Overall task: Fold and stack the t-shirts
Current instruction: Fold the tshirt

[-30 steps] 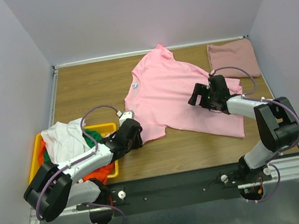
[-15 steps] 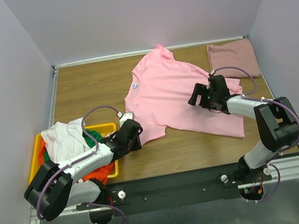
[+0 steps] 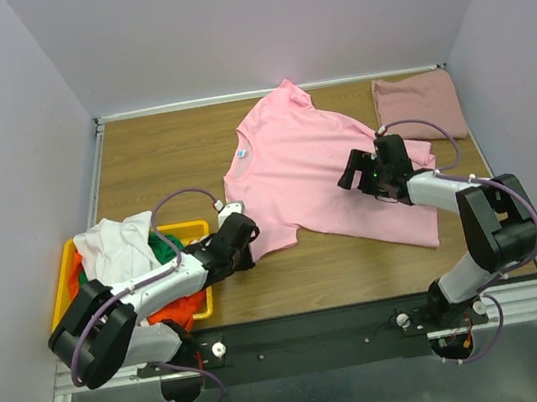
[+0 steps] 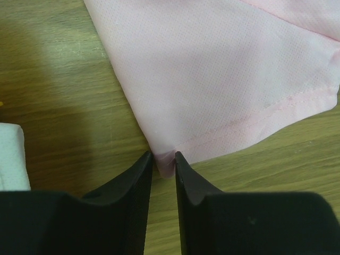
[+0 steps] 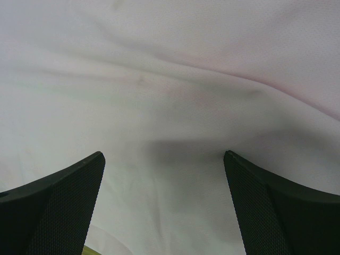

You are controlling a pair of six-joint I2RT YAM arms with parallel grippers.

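The bright pink t-shirt [image 3: 312, 154] is lying spread open and flat on the wooden table [image 3: 151, 158], turned at a slant, its small neck label [image 3: 241, 151] facing up. Everything else is sitting around this shirt. At the corner of its near left sleeve the left gripper [image 4: 163, 159] is reaching in low over the wood. Its jaws are standing only a narrow slit apart with the very tip of that corner lying between them, and it is not clear whether they are already pinching the cloth. Over the shirt's right half, toward the bottom hem, the right gripper [image 5: 164, 159] is hanging with its jaws spread wide and nothing between them. Smooth pink fabric is filling its wrist view, and whether its fingertips are touching the cloth cannot be told. Just beyond the shirt's far right edge, a dusty rose t-shirt [image 3: 418, 103] is lying folded into a neat rectangle. Well off to the shirt's near left, a yellow bin [image 3: 192, 230] is holding a heap with a white t-shirt [image 3: 114, 249] draped on top, a green t-shirt [image 3: 166, 247] peeking out beside it and an orange t-shirt [image 3: 188, 304] spilling over the bin's near edge.
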